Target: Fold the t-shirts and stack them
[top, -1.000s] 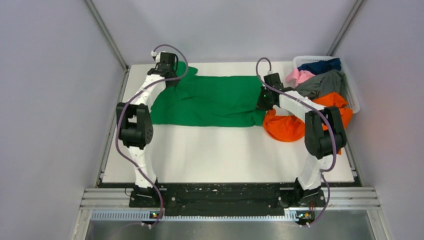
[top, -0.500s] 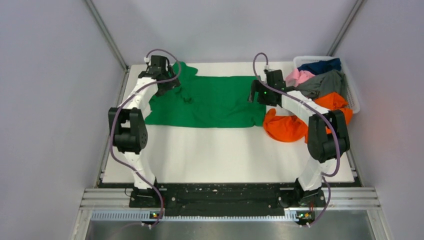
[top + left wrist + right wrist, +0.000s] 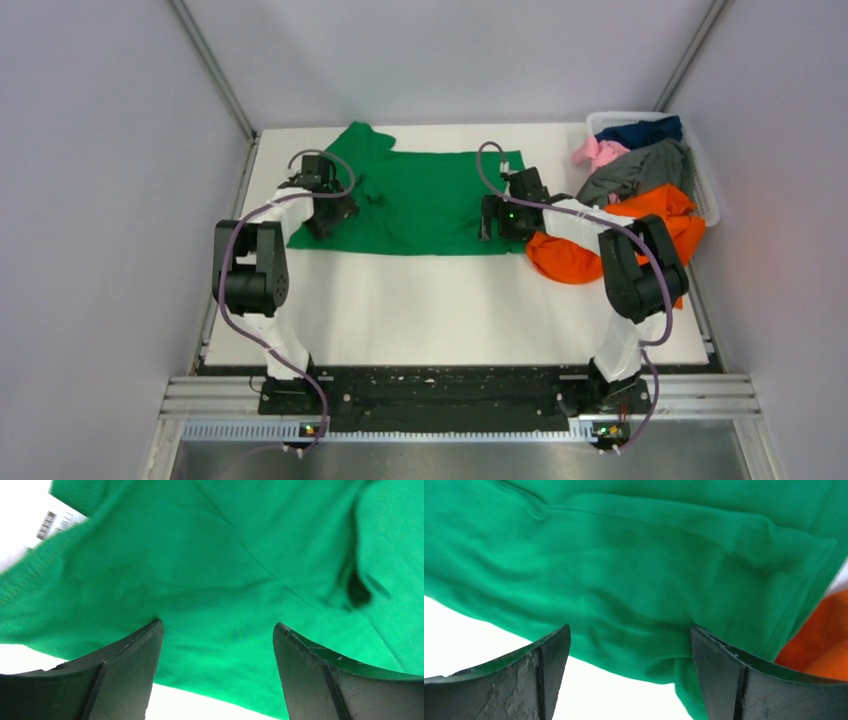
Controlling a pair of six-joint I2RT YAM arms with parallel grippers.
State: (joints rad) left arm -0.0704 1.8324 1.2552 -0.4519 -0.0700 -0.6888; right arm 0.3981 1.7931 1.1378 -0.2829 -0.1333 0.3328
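top external: orange t-shirt [image 3: 565, 260] beside green t-shirt [image 3: 420, 200], white basket [image 3: 711, 200] far right

Print on the white tag [image 3: 52, 522] at the green t-shirt [image 3: 225, 570] edge is unreadably blurred.

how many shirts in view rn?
5: green shirt spread on the table; orange shirt spilling beside the basket; grey shirt, pink shirt, navy shirt in it. Others may be buried.
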